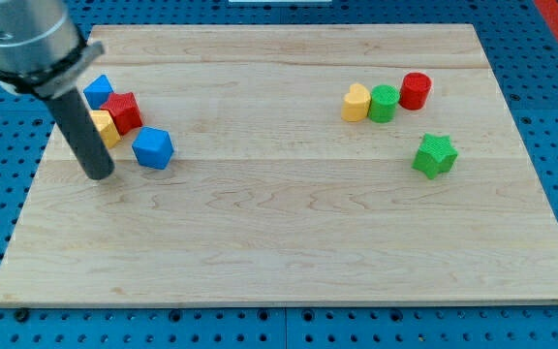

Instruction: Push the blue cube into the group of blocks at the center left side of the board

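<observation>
My tip [100, 175] rests on the bench [289, 242] at the frame's left; there is no claw, so nothing is grasped. Just right lies the blue cube [152, 148], near the red block [123, 111], yellow block [106, 127] and another blue block [99, 91]. Better to circle lower right, then push up-left.

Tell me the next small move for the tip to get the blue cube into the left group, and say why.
Probably bring my tip around to the right of the blue cube, then nudge it toward the view's upper left. The tip now sits to the cube's left, beside the yellow block, so pushing from here would drive the cube away from the red block and the other blue block.
</observation>
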You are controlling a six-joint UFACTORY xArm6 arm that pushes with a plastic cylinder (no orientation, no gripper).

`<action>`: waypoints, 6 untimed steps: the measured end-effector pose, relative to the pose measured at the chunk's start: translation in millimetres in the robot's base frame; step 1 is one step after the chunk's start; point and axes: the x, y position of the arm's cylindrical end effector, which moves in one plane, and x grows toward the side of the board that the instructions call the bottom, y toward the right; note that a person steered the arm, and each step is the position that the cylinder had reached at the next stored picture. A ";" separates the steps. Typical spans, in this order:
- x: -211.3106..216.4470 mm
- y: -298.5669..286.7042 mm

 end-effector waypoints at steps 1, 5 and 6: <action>4.1 9.2; -47.7 56.8; -70.0 20.7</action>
